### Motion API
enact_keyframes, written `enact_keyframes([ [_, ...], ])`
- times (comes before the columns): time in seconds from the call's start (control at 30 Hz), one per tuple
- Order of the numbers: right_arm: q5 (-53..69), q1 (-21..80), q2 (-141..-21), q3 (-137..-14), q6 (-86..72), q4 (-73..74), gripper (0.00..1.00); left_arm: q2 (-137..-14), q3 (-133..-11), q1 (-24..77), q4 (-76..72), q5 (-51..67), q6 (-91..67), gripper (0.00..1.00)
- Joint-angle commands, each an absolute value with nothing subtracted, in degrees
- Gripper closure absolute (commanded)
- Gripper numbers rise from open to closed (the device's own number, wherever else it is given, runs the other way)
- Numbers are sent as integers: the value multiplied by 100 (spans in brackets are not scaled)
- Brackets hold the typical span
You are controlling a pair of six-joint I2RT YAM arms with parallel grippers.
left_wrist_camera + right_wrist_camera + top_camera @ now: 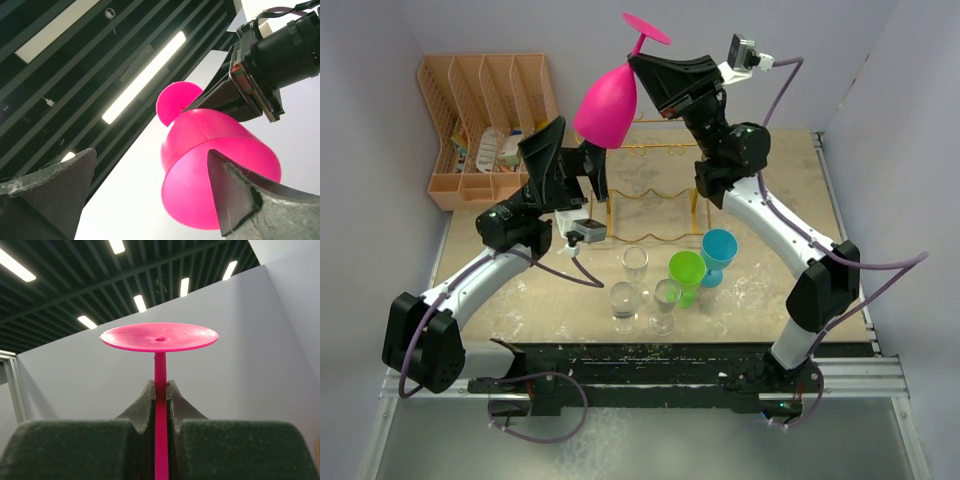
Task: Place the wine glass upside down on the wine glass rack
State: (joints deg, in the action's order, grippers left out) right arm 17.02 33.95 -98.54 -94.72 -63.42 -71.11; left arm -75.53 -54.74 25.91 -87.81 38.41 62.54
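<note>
Holding the upturned pink wine glass (608, 105) high above the wine glass rack (660, 150), our right gripper (642, 68) pinches only its thin stem while our left gripper (592, 165) gapes beside the bowl. We fear the stem slipping, or the rim clipping the rack's rail.

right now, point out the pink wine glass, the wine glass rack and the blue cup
pink wine glass (607, 105): top external view, on its bowl
wine glass rack (660, 150): top external view, on its top rail
blue cup (718, 245): top external view, on its bowl
</note>
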Motion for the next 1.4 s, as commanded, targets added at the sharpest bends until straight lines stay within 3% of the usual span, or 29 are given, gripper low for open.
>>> enact_keyframes([
  [0.0, 1533, 3242, -9389, -9371, -6144, -7216, 100, -7371, -5431, 2610, -9369, 3684, 6325, 0],
  [0.27, 1535, 2176, -8815, -9183, -5522, -5972, 100, -7097, -5103, 2610, -8259, 2836, 7512, 1],
  [0.5, 1350, 1135, -8116, -9669, -3775, -2986, 100, -6247, -5332, 2605, -6053, 1309, 7410, 1],
  [0.73, 534, 1107, -7594, -9374, -1234, -1903, 100, -5520, -5425, 2604, -4814, 122, 7453, 1],
  [0.87, 182, 968, -7412, -8859, -640, -1953, 100, -5236, -5638, 2602, -3961, -588, 7400, 1],
  [1.1, 1775, -60, -7518, -8574, -664, -1992, 100, -5465, -7053, 2593, -1007, -1785, 6297, 1],
  [1.23, 2446, -625, -8020, -8663, -913, -2225, 100, -6230, -8354, 2593, 1109, -2497, 5278, 1],
  [1.37, 2747, -859, -8289, -8295, -792, -3105, 100, -6501, -8589, 2593, 1652, -2691, 4932, 1],
])
